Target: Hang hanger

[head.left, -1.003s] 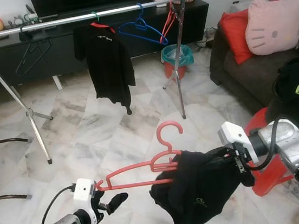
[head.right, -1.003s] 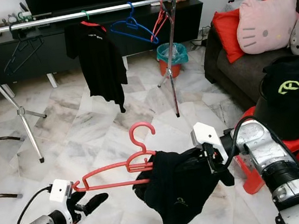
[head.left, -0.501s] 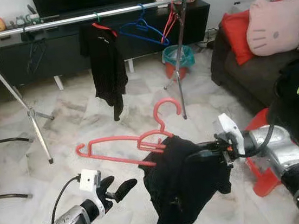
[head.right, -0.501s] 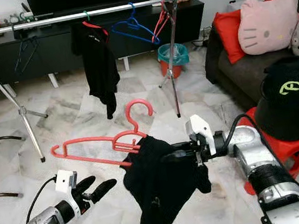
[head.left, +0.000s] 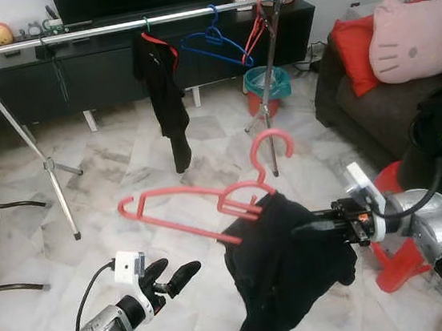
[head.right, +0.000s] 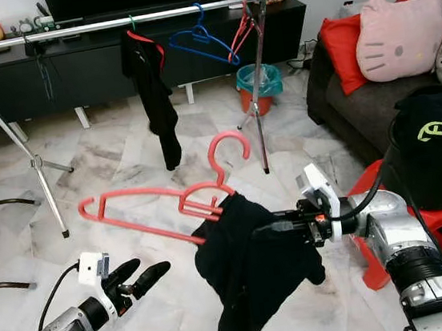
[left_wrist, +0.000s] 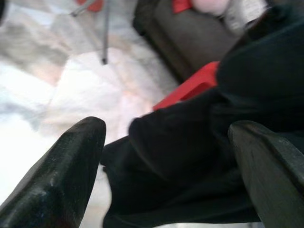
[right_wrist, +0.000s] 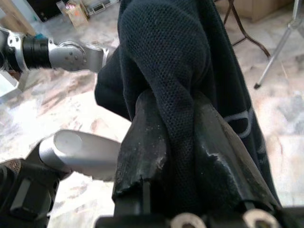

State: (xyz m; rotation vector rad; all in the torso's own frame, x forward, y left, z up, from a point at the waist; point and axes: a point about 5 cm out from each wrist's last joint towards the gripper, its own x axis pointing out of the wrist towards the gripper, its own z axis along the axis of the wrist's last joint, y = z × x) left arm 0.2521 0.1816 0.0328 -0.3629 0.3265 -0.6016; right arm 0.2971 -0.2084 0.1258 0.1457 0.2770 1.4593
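Red hanger (head.left: 202, 208) with black shirt (head.left: 286, 266) bunched on one end was held mid-air, tilted, well short of the rail (head.left: 123, 24). Right gripper (right_wrist: 180, 142) was clamped on the shirt fabric at the hanger. Left gripper (head.left: 174, 278) hovered low with fingers apart, holding nothing. Hanging not done; hook must yet reach the rail.

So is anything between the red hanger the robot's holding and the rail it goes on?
Nothing visible blocks the way: bare floor lies between the red hanger, held by the right claw through its black shirt, and the rail. A hung shirt and blue hanger occupy part of the rail.
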